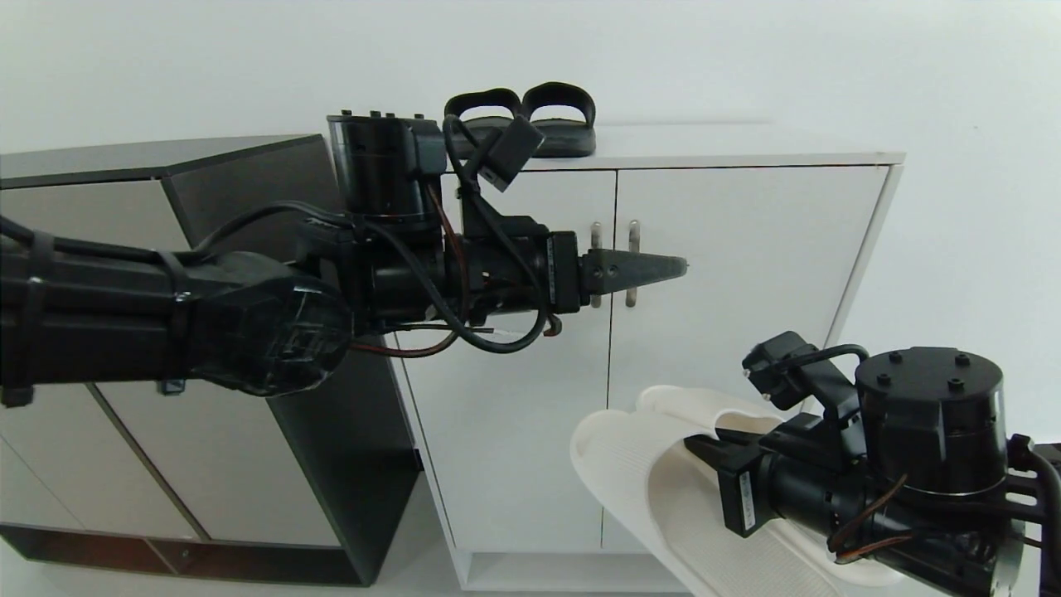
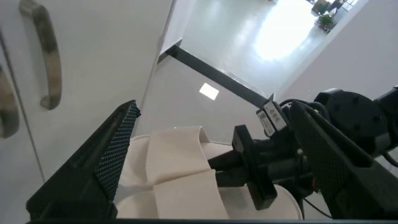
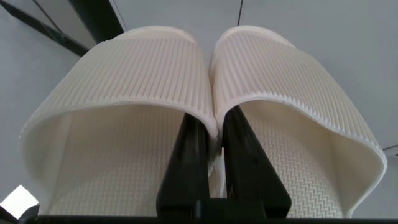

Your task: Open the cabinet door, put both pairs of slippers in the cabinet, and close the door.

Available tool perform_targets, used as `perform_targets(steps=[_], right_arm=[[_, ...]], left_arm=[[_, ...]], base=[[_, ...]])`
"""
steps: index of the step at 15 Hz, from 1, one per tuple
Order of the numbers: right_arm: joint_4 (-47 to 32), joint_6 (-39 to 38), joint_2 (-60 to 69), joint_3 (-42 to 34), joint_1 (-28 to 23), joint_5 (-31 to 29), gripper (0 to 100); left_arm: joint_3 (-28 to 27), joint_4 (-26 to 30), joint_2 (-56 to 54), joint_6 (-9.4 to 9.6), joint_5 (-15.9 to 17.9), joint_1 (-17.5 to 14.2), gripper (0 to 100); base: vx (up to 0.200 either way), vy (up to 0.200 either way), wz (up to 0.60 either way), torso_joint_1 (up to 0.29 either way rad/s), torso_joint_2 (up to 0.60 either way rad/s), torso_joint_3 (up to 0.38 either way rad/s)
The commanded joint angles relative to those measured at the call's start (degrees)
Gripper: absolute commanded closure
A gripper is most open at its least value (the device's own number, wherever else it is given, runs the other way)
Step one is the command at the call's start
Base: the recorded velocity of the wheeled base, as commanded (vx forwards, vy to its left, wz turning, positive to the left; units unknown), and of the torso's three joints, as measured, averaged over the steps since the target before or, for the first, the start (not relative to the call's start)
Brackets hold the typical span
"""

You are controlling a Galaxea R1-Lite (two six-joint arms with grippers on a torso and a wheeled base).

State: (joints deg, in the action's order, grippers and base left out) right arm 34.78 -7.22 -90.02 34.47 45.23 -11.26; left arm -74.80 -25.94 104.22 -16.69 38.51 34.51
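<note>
Pinching both white slippers [image 1: 646, 464] by inner strap edges for one-grasp carrying, held right gripper [image 1: 695, 445] fingers [image 3: 189, 162] clamped low before the shut cabinet door [image 1: 746, 274], left gripper [image 1: 675, 267] fingers [image 2: 112, 155] apart at the handles [image 1: 632, 240], seemingly for pulling; black slippers [image 1: 539, 124] atop cabinet [image 1: 729, 153].

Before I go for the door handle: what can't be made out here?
Inside of the cabinet: head view, both doors are shut.
Middle of the door handles: head view, covered by the left gripper.
Black slippers: head view, one partly behind the left wrist camera.
White slippers: head view, heel ends hidden by the right gripper and cut by the bottom edge.
</note>
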Motion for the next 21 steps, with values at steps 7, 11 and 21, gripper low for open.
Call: perform_targets(steps=[7, 11, 21], right_arm=[[0.11, 0.01, -0.25, -0.02, -0.05, 0.01, 100], [0.11, 0.01, -0.16, -0.02, 0.04, 0.01, 100], [0.11, 0.01, -0.42, -0.02, -0.05, -0.07, 100]], left_arm=[[-7.55, 0.45, 7.05, -0.27, -8.89, 1.35, 0], [-12.47, 2.12, 10.13, -0.27, -11.44, 1.26, 0], [-18.98, 4.06, 16.46, 0.25, -14.69, 0.91, 0]], base=[[0.000, 0.000, 0.00, 0.000, 0.00, 0.000], [0.000, 0.000, 0.00, 0.000, 0.00, 0.000], [0.000, 0.000, 0.00, 0.000, 0.00, 0.000]])
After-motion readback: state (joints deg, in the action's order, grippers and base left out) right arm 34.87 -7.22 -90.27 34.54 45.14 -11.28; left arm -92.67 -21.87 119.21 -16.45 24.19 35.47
